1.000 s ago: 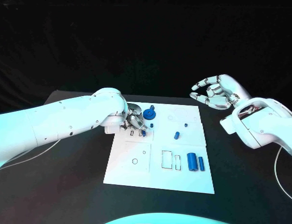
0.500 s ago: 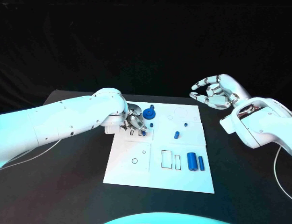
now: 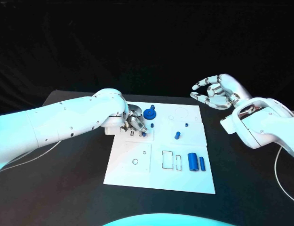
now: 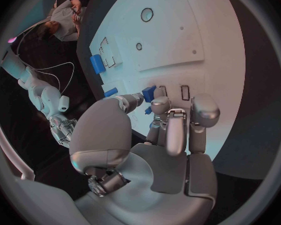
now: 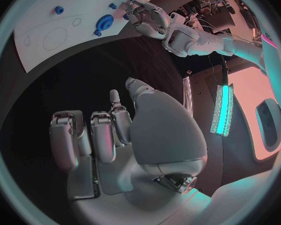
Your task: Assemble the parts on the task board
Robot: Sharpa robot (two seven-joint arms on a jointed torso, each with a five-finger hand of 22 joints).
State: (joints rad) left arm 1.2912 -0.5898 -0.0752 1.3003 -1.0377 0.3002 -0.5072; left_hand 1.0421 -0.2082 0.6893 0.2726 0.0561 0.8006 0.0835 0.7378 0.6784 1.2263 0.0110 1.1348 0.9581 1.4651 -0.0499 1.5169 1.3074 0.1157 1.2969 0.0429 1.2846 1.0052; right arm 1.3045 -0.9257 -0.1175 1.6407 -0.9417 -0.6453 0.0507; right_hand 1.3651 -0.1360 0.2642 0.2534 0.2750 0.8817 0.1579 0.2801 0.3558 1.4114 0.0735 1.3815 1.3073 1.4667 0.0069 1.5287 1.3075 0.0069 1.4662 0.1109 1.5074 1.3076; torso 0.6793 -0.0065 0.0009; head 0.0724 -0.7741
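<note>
The white left arm reaches in with its silver left hand (image 3: 134, 121) lowered, fingers curled together, while the silver right hand (image 3: 215, 92) hovers raised, fingers loosely curled apart.

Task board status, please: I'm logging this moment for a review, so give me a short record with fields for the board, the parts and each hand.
board: white task board flat on the black table
left hand: left hand lowered over the board's far left area, fingers near a small blue part, holding nothing
right hand: right hand raised off the board's far right corner, fingers curled, holding nothing
loose parts: two blue cylinders lying side by side; blue round part beside the left hand
</note>
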